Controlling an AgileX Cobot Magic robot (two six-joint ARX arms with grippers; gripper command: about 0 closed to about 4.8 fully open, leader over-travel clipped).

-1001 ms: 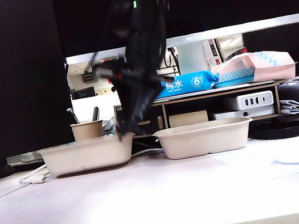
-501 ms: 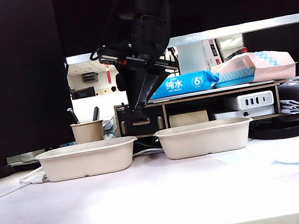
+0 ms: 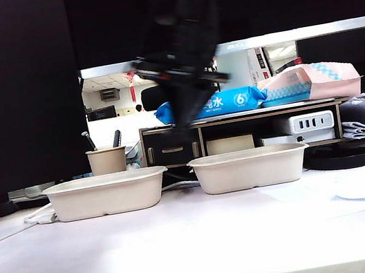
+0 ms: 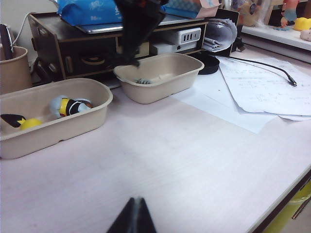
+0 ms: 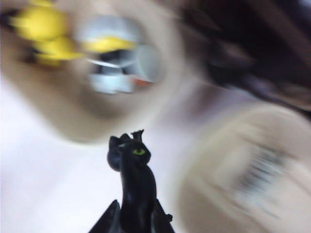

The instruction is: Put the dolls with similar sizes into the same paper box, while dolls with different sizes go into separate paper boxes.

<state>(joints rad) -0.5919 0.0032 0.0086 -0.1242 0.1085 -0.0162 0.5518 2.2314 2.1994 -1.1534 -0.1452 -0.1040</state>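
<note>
A pale, wood-grained table [image 3: 187,248] runs across the foreground, with dark screens and a bright office space behind it. On it stand two beige paper boxes side by side: the left box [image 3: 106,194] and the right box [image 3: 249,167]. Behind them sit a small beige cup [image 3: 107,160] with pens, a dark wooden shelf [image 3: 238,131] carrying a blue wet-wipe pack [image 3: 215,103] and a pink pack [image 3: 313,81], a white power strip [image 3: 303,122], and loose sheets of paper [image 4: 262,82] to the right. The right gripper [image 5: 133,213] hangs above the gap between the boxes, its blurred black arm [image 3: 185,45] blocking part of the shelf; its jaws are clamped on the small black spindly doll [image 5: 131,160]. In the left wrist view the left box holds a yellow-and-black doll [image 4: 19,121] and a grey-haired duck doll [image 4: 70,105], while a striped doll [image 4: 143,81] lies in the right box. The left gripper [image 4: 133,218] stays low over the table's near edge, its jaws together and empty.
</note>
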